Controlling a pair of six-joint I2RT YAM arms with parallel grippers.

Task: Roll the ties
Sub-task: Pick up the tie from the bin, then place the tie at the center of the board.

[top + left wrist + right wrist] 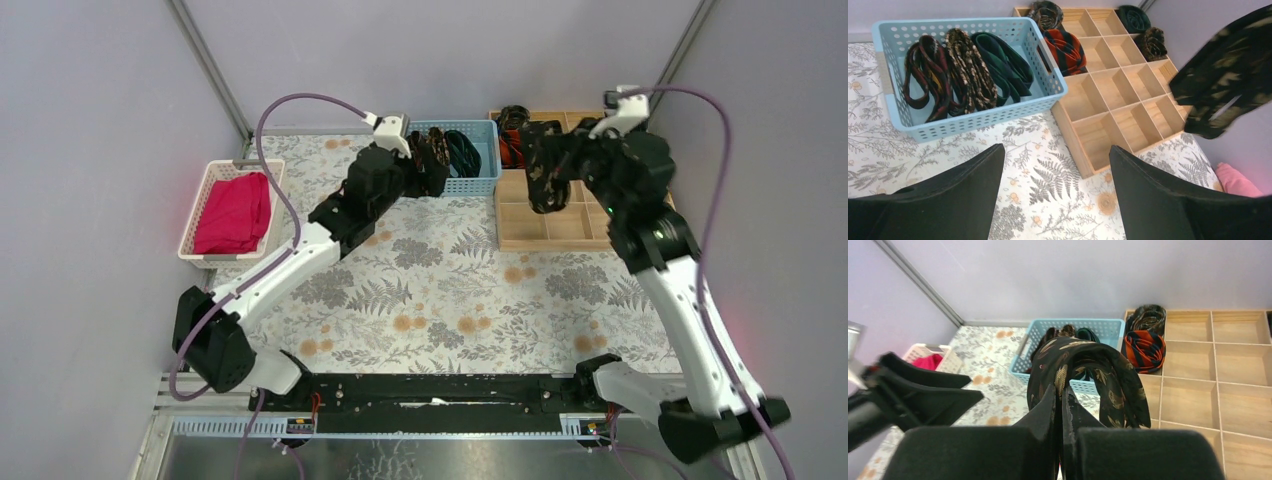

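Observation:
My right gripper (1060,390) is shut on a black tie with gold flecks (1108,375), which hangs looped from it above the wooden divided tray (560,228). In the top view that tie (545,190) dangles under the right gripper (548,160). The left gripper (1056,150) is open with nothing between its fingers, over the mat beside the blue basket (893,50). In the basket lie three loose ties: red-black (923,75), flecked (968,70) and dark green (1003,60). Rolled ties sit in tray compartments, among them a red striped one (1065,50) and a dark green one (1134,17).
A white basket (195,225) with a magenta folded cloth (232,212) stands at the left edge. Something pink (1235,180) lies beyond the tray's near corner. Purple walls close in the back and both sides of the fern-patterned mat (450,290).

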